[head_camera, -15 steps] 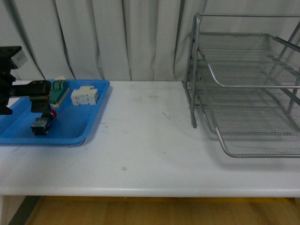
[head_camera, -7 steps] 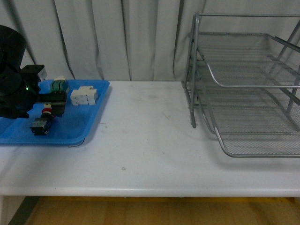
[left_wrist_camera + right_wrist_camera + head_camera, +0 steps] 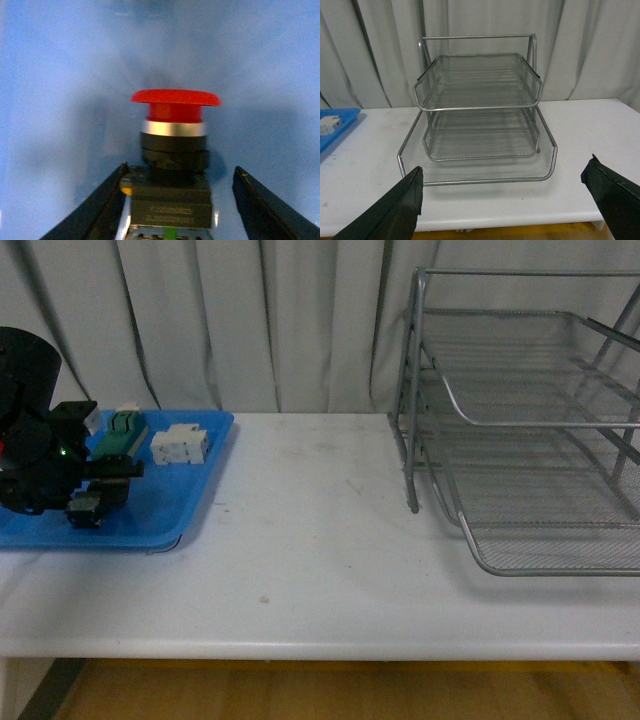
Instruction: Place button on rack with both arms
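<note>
The button [image 3: 174, 150] lies on the blue tray floor, its red mushroom cap [image 3: 175, 97] pointing away from the wrist and its black body between the jaws. My left gripper [image 3: 180, 170] is open, one finger touching or nearly touching the body and the other standing clear. In the front view the left gripper [image 3: 98, 490] sits low over the button [image 3: 85, 510], whose red cap is hidden. The silver wire-mesh rack [image 3: 520, 430] stands at the right of the table. My right gripper [image 3: 505, 167] is open and empty, facing the rack [image 3: 477, 115] from in front of it.
The blue tray [image 3: 165, 510] at the left also holds a green-and-cream block [image 3: 125, 428] and a white block [image 3: 180, 445]. The white table [image 3: 320, 540] runs between tray and rack. Grey curtains hang behind. The blue tray's corner [image 3: 340, 132] shows in the right wrist view.
My left arm has swung right and come down over the button; the red cap that showed in the front view is now hidden behind the gripper. The rack and blocks are unmoved.
</note>
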Available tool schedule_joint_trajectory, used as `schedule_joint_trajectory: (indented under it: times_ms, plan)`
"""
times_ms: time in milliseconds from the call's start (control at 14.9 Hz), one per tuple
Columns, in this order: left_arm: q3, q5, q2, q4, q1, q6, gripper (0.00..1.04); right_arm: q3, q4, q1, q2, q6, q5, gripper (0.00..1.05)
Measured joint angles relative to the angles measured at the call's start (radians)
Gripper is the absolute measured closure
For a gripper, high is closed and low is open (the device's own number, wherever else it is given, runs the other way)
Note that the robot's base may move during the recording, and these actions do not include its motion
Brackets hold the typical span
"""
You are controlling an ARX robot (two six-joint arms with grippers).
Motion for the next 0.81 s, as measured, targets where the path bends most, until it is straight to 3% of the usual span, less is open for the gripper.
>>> schedule_joint_trajectory:
  times_ms: [67,471,673,808]
  plan:
    - [-0.072,0.03,-0.047,0.033,-0.01,-0.017,0.67,0.0,0.0,0.0,0.0,0.0,0.0,0.06]
    - [-0.641,0.005,-0.749,0.273,-0.081,0.035,0.69,0.0,0.0,0.0,0.0,0.0,0.0,0.06]
    - [-0.953,-0.077,-1.167,0.173,-0.103,0.041,0.69,0.0,0.0,0.0,0.0,0.0,0.0,0.06]
    - [-1.091,-0.193,-1.462,0.049,-0.184,0.039,0.69,0.0,0.0,0.0,0.0,0.0,0.0,0.06]
